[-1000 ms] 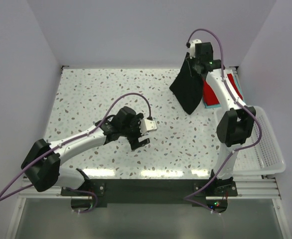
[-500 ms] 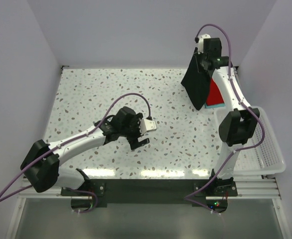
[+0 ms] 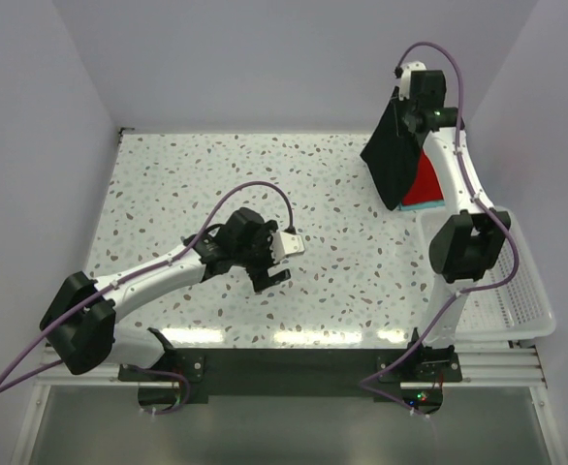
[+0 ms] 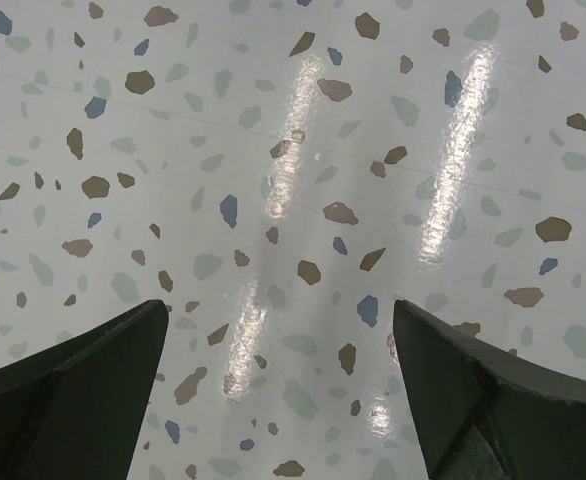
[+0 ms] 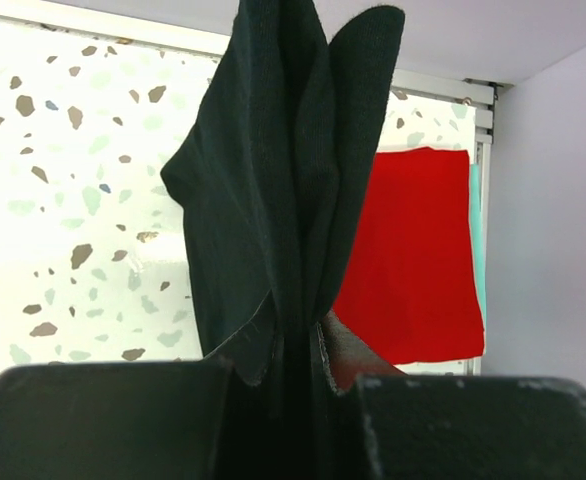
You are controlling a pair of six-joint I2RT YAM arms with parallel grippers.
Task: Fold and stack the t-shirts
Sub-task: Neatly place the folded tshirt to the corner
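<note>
Stacking step: the right gripper (image 5: 298, 350), clamped on the black t-shirt (image 5: 273, 180), holds it over the red t-shirt (image 5: 413, 260) at the far right. The left gripper (image 4: 283, 390) has its fingers apart. Next, the black one must be laid flat there

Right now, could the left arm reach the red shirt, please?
Probably not. The red shirt lies in the far right corner, screened by the black shirt hanging from the right gripper, with the right arm alongside; the open left gripper sits over mid-table.
</note>
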